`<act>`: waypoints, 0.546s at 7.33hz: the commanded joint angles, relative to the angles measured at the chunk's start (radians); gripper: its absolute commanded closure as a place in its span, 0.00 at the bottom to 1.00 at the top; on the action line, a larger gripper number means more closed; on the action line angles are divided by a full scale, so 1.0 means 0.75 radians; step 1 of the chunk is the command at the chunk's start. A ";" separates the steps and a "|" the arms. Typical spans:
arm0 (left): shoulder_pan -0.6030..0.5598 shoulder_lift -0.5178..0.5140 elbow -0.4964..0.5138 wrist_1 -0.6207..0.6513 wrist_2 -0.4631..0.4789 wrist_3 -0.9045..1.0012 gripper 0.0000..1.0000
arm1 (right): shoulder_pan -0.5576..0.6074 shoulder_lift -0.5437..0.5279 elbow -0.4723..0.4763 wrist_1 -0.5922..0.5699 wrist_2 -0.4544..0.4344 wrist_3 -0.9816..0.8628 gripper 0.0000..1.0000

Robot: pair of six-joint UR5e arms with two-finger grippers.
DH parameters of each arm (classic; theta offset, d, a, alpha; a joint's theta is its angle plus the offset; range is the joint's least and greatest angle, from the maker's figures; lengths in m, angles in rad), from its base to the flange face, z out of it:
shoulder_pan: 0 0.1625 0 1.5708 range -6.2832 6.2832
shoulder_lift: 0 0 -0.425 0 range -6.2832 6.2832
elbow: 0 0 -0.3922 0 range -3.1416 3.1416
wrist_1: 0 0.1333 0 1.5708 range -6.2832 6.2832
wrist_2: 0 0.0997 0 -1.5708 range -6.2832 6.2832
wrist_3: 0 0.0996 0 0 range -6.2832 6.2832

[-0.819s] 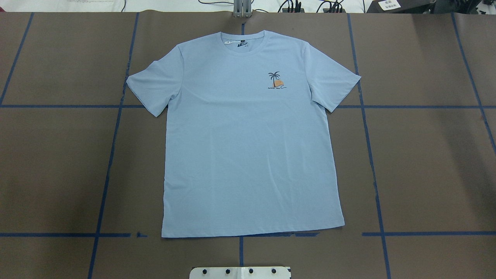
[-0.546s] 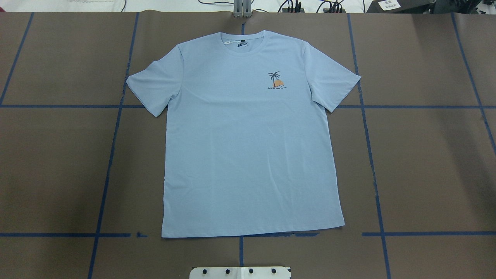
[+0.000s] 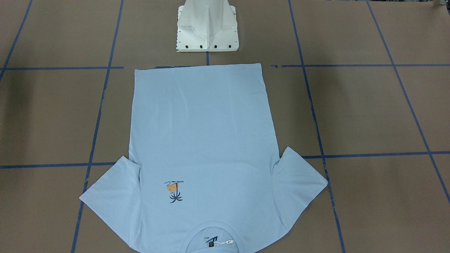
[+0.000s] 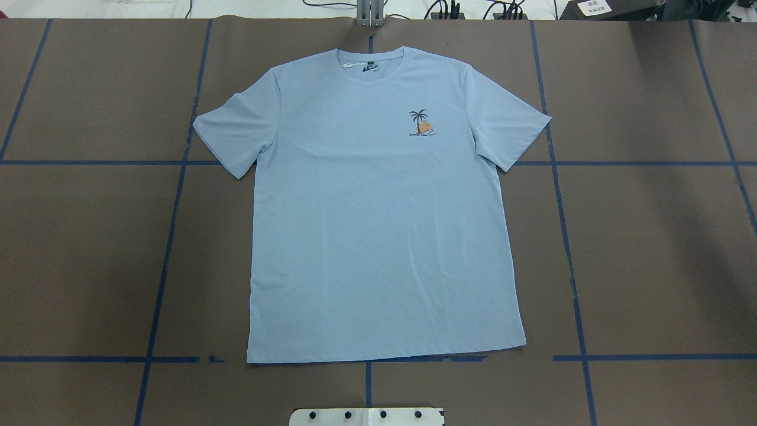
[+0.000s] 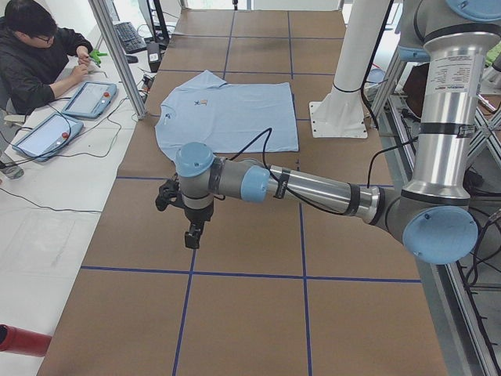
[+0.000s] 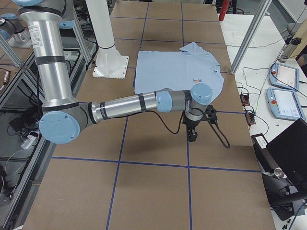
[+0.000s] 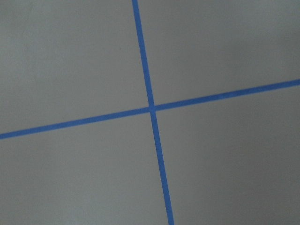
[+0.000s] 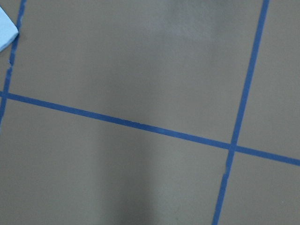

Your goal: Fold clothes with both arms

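The pale blue T-shirt lies flat and spread out, front up, collar toward the table's far edge, with the palm print on its chest. It also shows in the front-facing view. My left gripper hangs over bare table well to the shirt's left, seen only in the exterior left view; I cannot tell if it is open or shut. My right gripper hangs over bare table to the shirt's right, seen only in the exterior right view; I cannot tell its state. A sleeve tip shows in the right wrist view.
The brown table is marked with blue tape lines. The white pedestal base stands just in front of the shirt's hem. An operator sits with tablets beyond the table's far side. Cables lie along that edge.
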 commanded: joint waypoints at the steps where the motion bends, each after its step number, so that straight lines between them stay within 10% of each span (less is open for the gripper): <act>1: 0.024 -0.060 0.031 -0.181 -0.003 -0.009 0.00 | -0.152 0.180 -0.111 0.112 -0.006 0.042 0.00; 4: 0.030 -0.070 0.175 -0.436 -0.005 -0.029 0.00 | -0.365 0.327 -0.524 0.806 -0.034 0.580 0.00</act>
